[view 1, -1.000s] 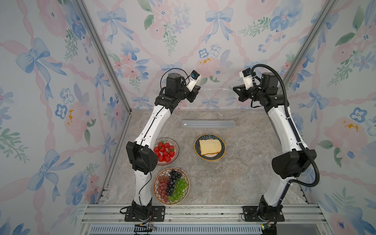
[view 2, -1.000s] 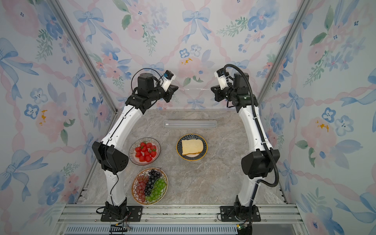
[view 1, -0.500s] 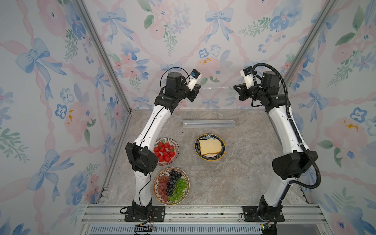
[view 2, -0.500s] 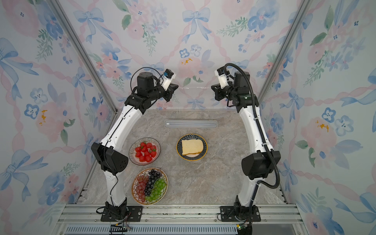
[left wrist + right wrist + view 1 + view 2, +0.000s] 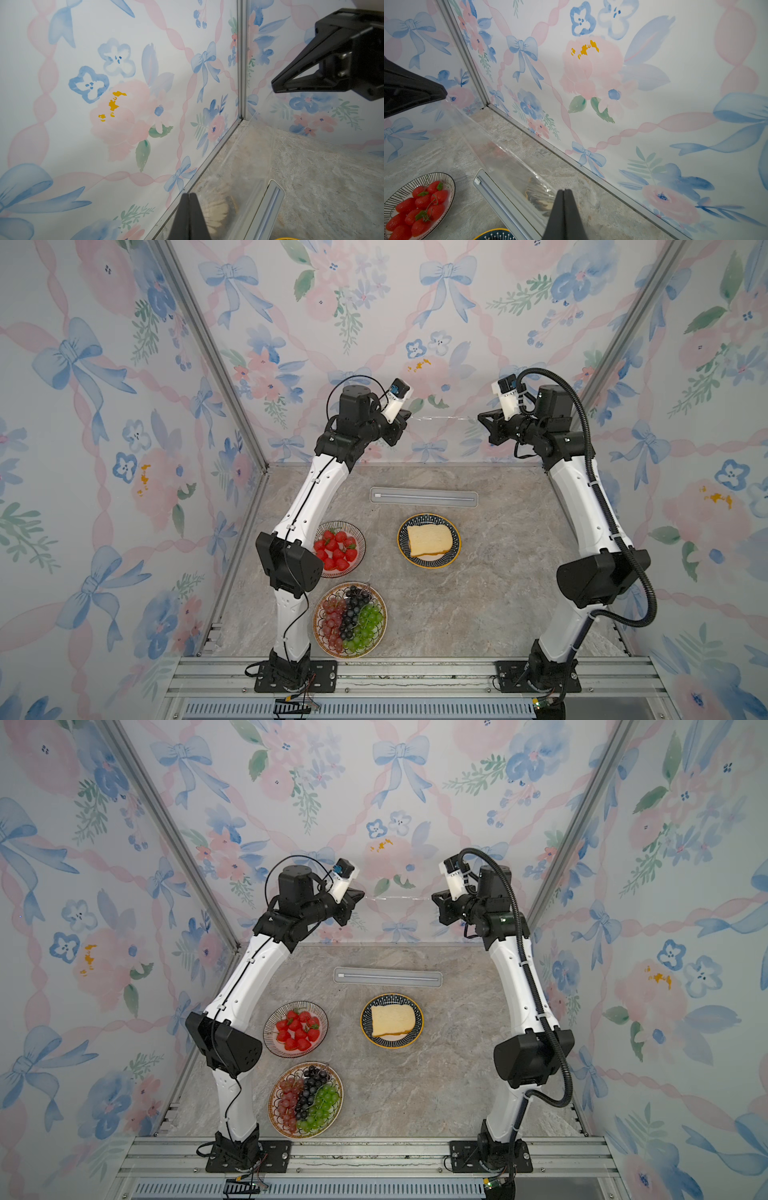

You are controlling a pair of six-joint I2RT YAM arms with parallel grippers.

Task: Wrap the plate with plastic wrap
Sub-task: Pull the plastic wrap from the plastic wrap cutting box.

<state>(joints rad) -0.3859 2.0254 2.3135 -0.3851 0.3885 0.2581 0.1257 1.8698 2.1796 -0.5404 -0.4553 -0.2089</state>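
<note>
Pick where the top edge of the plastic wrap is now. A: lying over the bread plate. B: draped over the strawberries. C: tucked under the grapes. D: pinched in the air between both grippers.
D: the plastic wrap stretches from the shut left gripper to the shut right gripper, high above the bread plate, which lies uncovered.

High near back wall (image 5: 444, 344): plastic wrap (image 5: 442, 419) taut between left gripper (image 5: 406, 418) and right gripper (image 5: 481, 419), both clamped on it. Wrist views show sheet sloping down to box (image 5: 424, 498); no passage there. Narrow gap between box and plate (image 5: 401, 539). Table (image 5: 507, 572) right of plate bare, wide room. Left side crowded: strawberry bowl (image 5: 362, 545), grape plate (image 5: 384, 620), left arm elbow (image 5: 289, 560) over bowl edge.
</note>
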